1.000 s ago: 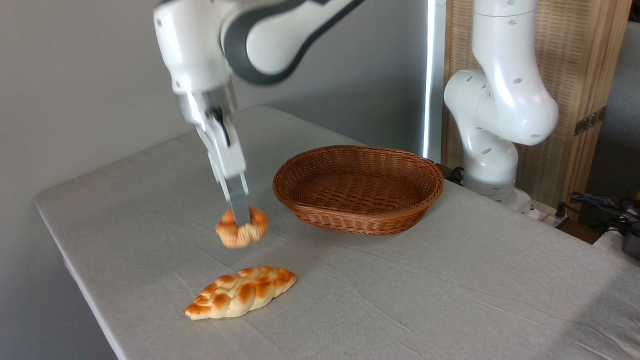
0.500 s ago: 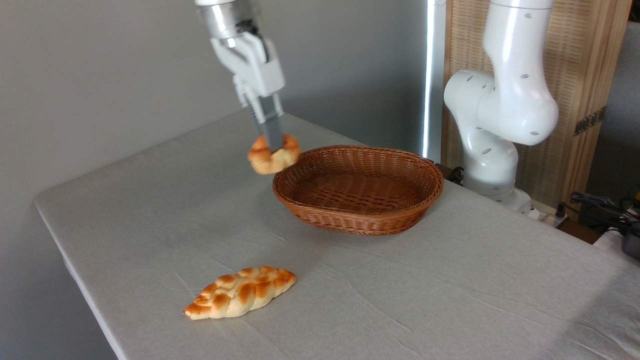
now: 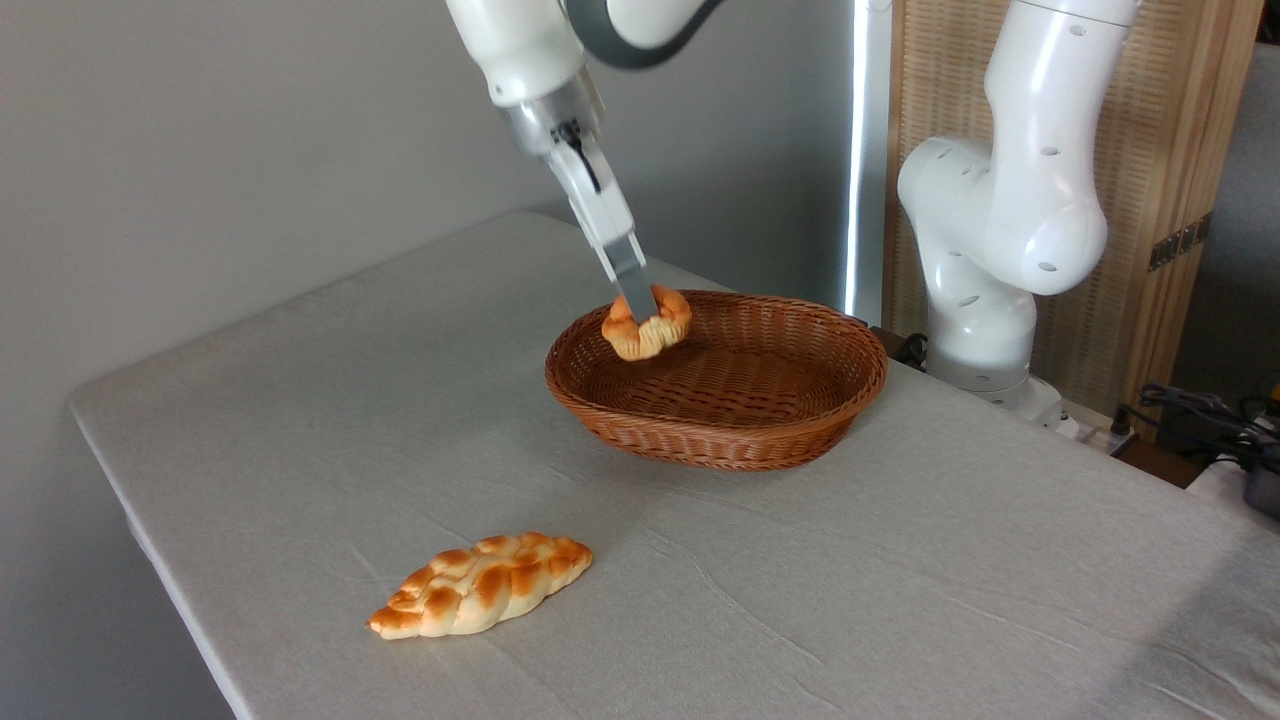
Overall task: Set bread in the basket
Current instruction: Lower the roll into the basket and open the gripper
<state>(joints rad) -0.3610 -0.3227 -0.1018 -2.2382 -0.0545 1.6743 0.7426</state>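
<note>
The pincer [image 3: 640,305] reaches down at a slant from the upper left, its long grey fingers [image 3: 628,268] pressed close together on the bun [image 3: 647,326], so that only a narrow width of bread lies between them. The bun hangs in the air in that grip, tilted, with its golden-orange top towards the fingers and its paler underside turned down and towards the camera. It sits over the left part of the basket [image 3: 716,378], just inside the far-left rim as the camera sees it, and above the woven floor; whether it touches the wicker at the back wall cannot be told from this view, but a gap shows between its underside and the basket's bottom. The basket stands flat on the tabletop [image 3: 900,600], near the far edge, with nothing lying in it. The loaf [image 3: 481,585], a long braided one with pointed ends, lies flat on the cloth well apart from the basket, towards the near-left corner. The arm's white base [image 3: 990,260] rises behind the basket at the right, beyond the tabletop's far edge, in front of a slatted wooden screen [image 3: 1170,150]. Cables [image 3: 1200,410] lie at the far right.
</note>
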